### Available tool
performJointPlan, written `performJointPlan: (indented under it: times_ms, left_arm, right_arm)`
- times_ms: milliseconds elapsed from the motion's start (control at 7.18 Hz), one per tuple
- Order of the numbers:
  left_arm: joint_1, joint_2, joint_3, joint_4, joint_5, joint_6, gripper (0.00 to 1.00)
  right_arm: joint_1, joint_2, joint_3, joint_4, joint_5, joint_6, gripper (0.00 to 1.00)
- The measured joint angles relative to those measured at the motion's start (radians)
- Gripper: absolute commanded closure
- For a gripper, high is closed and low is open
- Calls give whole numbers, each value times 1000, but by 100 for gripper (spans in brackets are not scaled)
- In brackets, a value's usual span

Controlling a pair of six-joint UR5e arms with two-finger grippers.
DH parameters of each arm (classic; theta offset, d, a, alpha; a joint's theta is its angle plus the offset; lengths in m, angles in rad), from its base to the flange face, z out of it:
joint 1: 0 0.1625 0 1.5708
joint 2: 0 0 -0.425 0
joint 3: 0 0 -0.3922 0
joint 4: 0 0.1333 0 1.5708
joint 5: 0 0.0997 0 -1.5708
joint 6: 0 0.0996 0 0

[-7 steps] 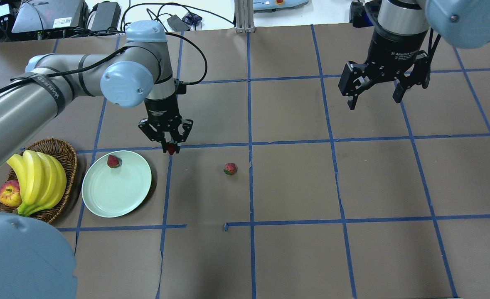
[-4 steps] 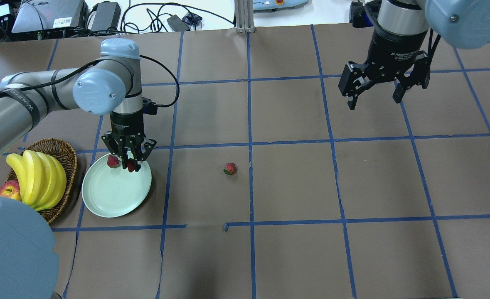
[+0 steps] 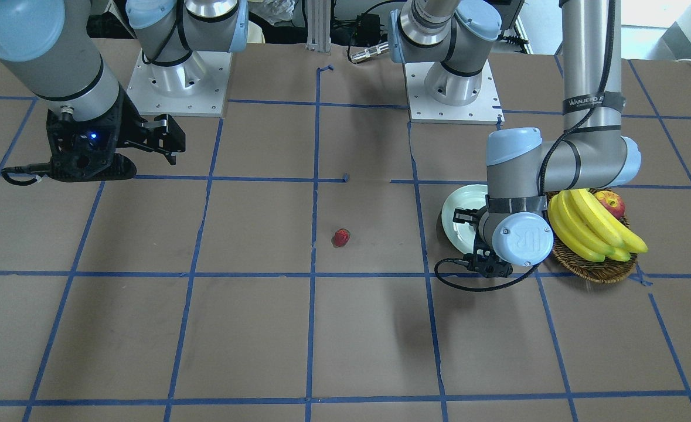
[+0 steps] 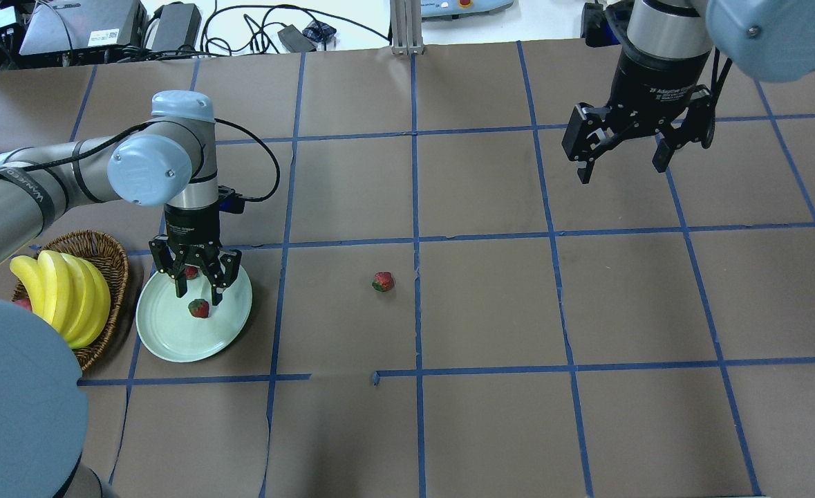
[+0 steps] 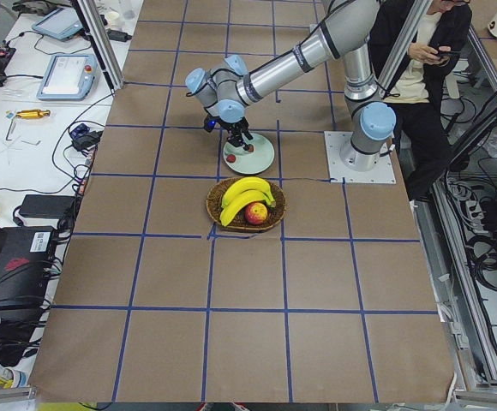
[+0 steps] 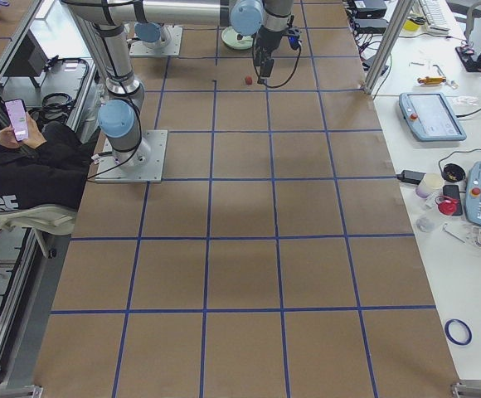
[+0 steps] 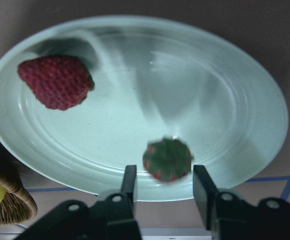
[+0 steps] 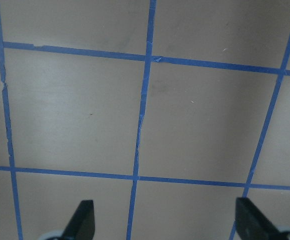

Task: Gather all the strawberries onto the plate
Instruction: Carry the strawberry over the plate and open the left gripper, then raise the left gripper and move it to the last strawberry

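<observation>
Overhead exterior: two strawberries point(image 4: 199, 308) on mint plate point(image 4: 165, 346) beneath left gripper point(image 4: 196, 288), jaws spread and empty; third strawberry point(image 4: 383, 281) alone on table point(image 4: 490, 311), well apart from plate; right gripper point(image 4: 620, 173) wide open, idle; likely two-thirds done, one fetch left.

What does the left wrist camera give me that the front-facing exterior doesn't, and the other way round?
Left wrist only: on the plate, a strawberry near the rim and a second strawberry below the open left gripper. Front-facing only: the third strawberry out on the table, the open right gripper, the bananas and apple; the left arm hides the plate's berries. Both: the plate and the wicker basket.
</observation>
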Motion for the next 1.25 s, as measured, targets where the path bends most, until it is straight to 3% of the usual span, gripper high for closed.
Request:
performJointPlan:
  times_ms: [279, 557, 1254]
  left_arm:
    - [-19, 14, 48, 21, -70, -18, 4]
    - [-85, 19, 97, 33, -199, -123, 4]
    - [-269, -46, 112, 226, -449, -341, 6]
  right_arm:
    - [0, 0, 0, 0, -1, 0, 0]
    - [0, 0, 0, 0, 0, 0, 0]
    - [0, 0, 7, 0, 1, 0, 0]
